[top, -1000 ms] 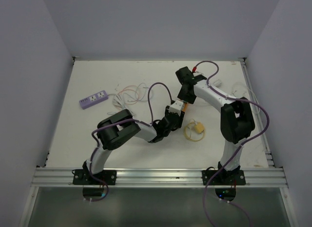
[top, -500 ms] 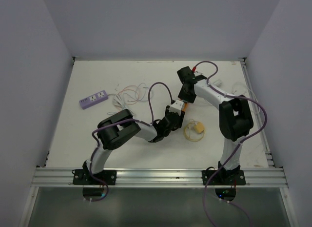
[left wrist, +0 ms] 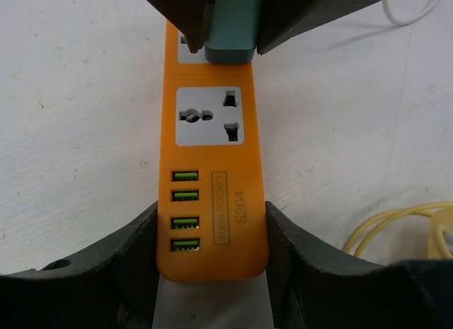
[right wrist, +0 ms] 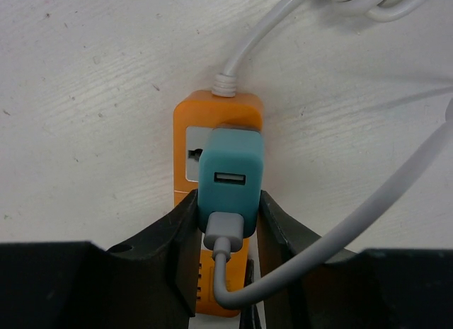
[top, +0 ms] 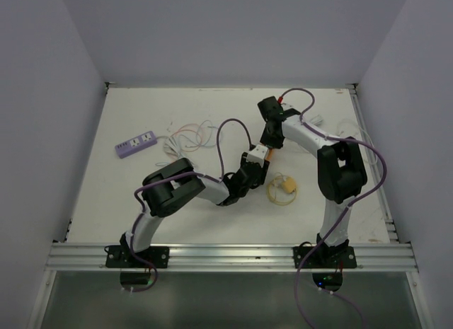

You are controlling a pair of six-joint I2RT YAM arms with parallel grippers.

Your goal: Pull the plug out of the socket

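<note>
Now right gripper (right wrist: 228,205) pinches plug (right wrist: 230,163), left gripper (left wrist: 212,219) socket (left wrist: 212,163)

The teal plug (right wrist: 230,180) is cut off by the left wrist view's top edge, covers most of the orange power strip's (left wrist: 212,159) far outlet, and from above is too small to tell.

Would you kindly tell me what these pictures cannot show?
- Right wrist view: prongs of the teal plastic plug, hidden by its own body on the orange plastic power strip.
- Left wrist view: the plug's top, cut off by the upper edge.
- Top view: plug too small, beneath the right gripper.
</note>
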